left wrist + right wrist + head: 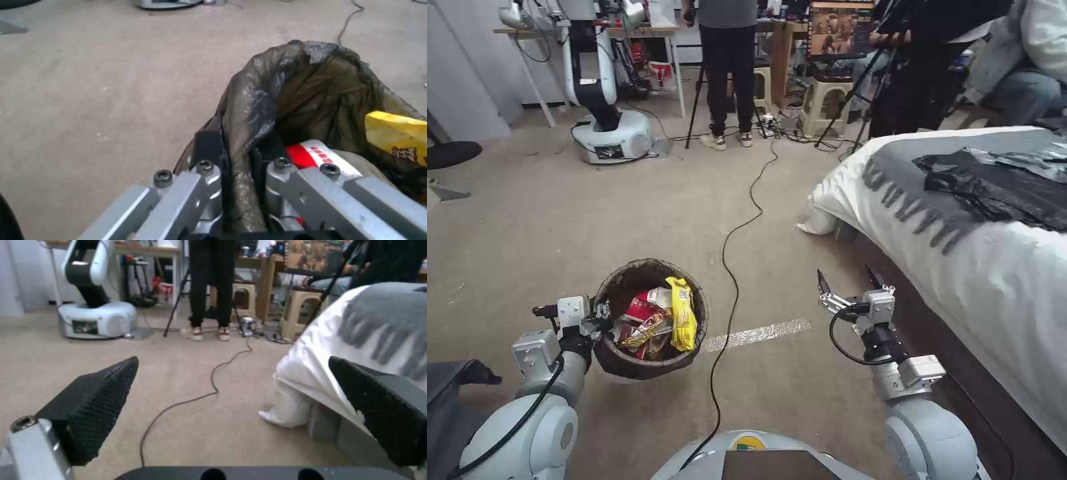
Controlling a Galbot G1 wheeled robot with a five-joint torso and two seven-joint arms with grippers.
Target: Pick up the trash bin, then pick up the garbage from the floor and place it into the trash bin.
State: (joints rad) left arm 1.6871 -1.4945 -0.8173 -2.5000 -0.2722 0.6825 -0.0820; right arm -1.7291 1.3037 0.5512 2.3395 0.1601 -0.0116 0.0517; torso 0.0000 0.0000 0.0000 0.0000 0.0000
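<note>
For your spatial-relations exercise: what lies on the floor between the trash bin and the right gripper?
In the head view, a black cable and a pale tape strip cross the carpet between the trash bin and the right gripper.

Glossy, crinkled plastic liner on the trash bin (285,100); matt metal left gripper (236,156) pinching it; rough carpet (111,83) beyond.

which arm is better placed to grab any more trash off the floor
Right, probably. The right gripper is open and empty, hanging over bare carpet beside the bed. The left gripper is shut on the trash bin rim, holding it with wrappers inside.
</note>
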